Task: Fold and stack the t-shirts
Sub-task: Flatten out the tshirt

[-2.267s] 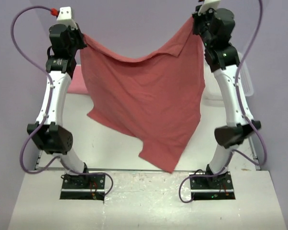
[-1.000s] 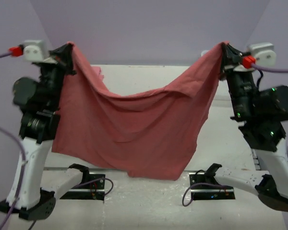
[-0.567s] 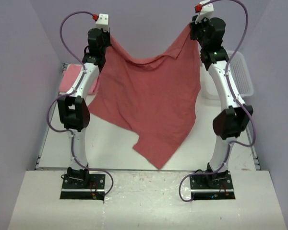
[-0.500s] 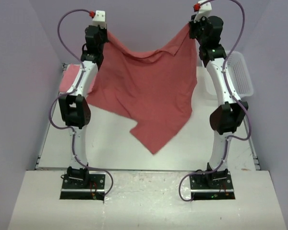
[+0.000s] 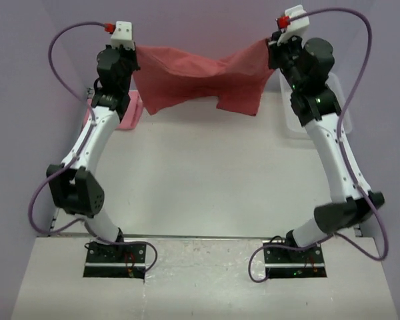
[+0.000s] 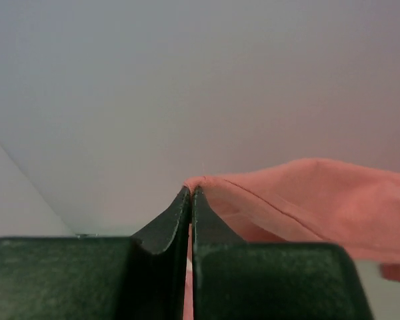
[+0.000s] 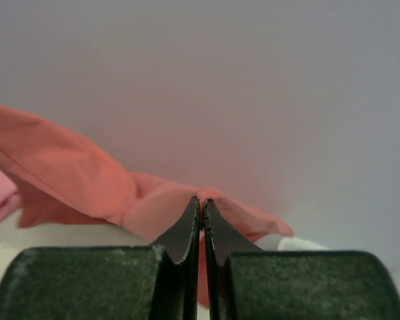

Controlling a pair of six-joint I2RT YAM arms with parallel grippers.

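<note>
The brick-red t-shirt (image 5: 200,77) hangs stretched between both grippers high at the far end of the table. My left gripper (image 5: 135,50) is shut on its left corner, and the cloth (image 6: 307,200) runs off to the right of my closed fingertips (image 6: 191,192). My right gripper (image 5: 272,44) is shut on its right corner, with the cloth (image 7: 67,180) trailing left of the tips (image 7: 201,200). The pink t-shirt (image 5: 128,115) lies at the far left of the table, mostly hidden behind my left arm.
The white lattice basket (image 5: 343,110) stands at the far right behind my right arm. The white table (image 5: 207,180) lies below the hanging shirt. Purple walls enclose the back and both sides.
Both arms have swung the red shirt away toward the back wall. Its lower edge, which hung down to mid-table, is now lifted and bunched at the far end.
</note>
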